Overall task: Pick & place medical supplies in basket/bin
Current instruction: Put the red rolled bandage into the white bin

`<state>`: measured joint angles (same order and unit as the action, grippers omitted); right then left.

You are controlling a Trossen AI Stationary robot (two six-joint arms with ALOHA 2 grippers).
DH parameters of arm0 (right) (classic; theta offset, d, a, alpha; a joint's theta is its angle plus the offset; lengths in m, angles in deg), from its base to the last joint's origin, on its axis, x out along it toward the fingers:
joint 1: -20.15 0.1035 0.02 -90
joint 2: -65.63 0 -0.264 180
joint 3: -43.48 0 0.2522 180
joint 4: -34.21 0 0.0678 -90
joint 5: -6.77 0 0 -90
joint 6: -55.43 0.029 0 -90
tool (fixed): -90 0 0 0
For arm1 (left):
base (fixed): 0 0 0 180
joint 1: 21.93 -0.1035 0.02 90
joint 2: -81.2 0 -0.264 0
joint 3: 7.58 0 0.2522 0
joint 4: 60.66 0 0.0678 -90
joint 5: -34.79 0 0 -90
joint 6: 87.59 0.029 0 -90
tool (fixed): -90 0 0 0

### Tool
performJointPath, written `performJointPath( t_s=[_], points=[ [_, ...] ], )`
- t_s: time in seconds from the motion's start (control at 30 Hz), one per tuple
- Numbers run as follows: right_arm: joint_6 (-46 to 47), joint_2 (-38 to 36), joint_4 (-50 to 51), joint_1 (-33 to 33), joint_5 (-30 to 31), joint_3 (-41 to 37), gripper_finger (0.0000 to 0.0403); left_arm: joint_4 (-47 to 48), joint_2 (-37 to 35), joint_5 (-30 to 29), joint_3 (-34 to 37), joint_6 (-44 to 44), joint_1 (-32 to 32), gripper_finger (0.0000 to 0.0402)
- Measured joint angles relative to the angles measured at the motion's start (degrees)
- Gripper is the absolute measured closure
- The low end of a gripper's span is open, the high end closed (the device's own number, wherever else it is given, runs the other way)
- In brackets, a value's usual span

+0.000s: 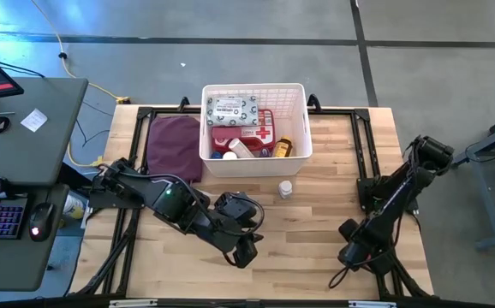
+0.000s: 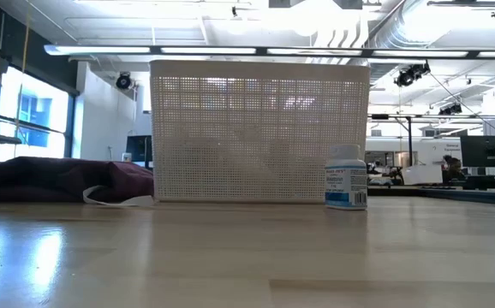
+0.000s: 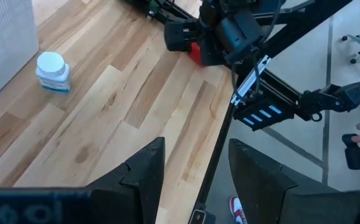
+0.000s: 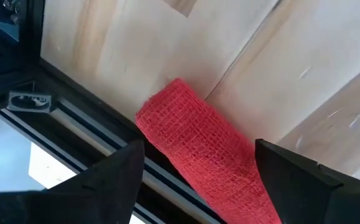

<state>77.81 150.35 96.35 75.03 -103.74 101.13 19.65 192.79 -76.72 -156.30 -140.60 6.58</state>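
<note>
The right tool [image 4: 195, 180] stands wide open astride a red roll [image 4: 198, 149] at the counter [image 1: 316, 248] edge, gripping nothing: pick-up step. Next, close and carry to the basket [image 1: 299, 98]. The left tool [image 3: 192, 177] waits half-open, empty. A small bottle [image 1: 286, 188] remains just outside.
</note>
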Motion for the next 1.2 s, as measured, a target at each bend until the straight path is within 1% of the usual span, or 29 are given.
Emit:
performJointPath(
  t_s=[0.1, 0.17, 0.3, 0.43, 0.57, 0.6, 0.77, 0.83, 0.97, 1.07, 1.2],
  points=[
    [0.75, 0.00, -0.39, -0.06, -0.42, -1.52, 0.0109, 0.08, 0.00, 0.58, 0.00, -0.02, 0.00, 0.0192],
    [0.86, -0.04, -0.10, -0.23, 0.57, -2.05, 0.0109, 0.61, 0.00, 1.64, 0.00, -0.01, 0.00, 0.0192],
    [1.24, 0.07, 0.40, -1.17, 5.61, -2.11, 0.0109, 1.74, 0.00, 2.99, 0.00, 0.00, 0.00, 0.0192],
    [1.64, 0.09, -0.25, -2.74, 12.14, -2.04, 0.0109, 2.89, 0.00, 3.06, 0.00, -0.01, 0.00, 0.0192],
    [7.73, 0.26, 1.05, -6.99, 18.79, -0.75, 0.0109, 4.52, -0.01, 3.10, 0.00, 0.01, 0.00, 0.0192],
    [8.70, 0.22, 1.39, -8.05, 19.69, -0.14, 0.0109, 4.85, 0.00, 3.10, 0.00, 0.07, 0.00, 0.0192],
    [6.91, 0.17, 1.03, -13.09, 24.13, 2.14, 0.0109, 6.07, -0.02, 3.10, 0.00, 0.28, -0.02, 0.0192],
    [6.77, 0.17, 1.05, -15.01, 24.35, 2.18, 0.0109, 6.10, -0.01, 3.10, 0.00, 0.69, -0.02, 0.0192],
    [6.06, 0.16, 3.30, -17.98, 22.71, 2.18, 0.0109, 6.57, -0.02, 3.10, 0.00, 0.53, 0.00, 0.0192],
    [2.64, -0.04, 6.83, -19.12, 21.26, 2.18, 0.0109, 6.62, -0.02, 3.23, 0.00, 0.13, 0.00, 0.0192],
    [-0.78, -0.07, 10.55, -19.34, 18.83, 1.62, 0.0109, 6.64, -0.02, 5.33, 0.00, -0.22, 0.00, 0.0192]
  ],
)
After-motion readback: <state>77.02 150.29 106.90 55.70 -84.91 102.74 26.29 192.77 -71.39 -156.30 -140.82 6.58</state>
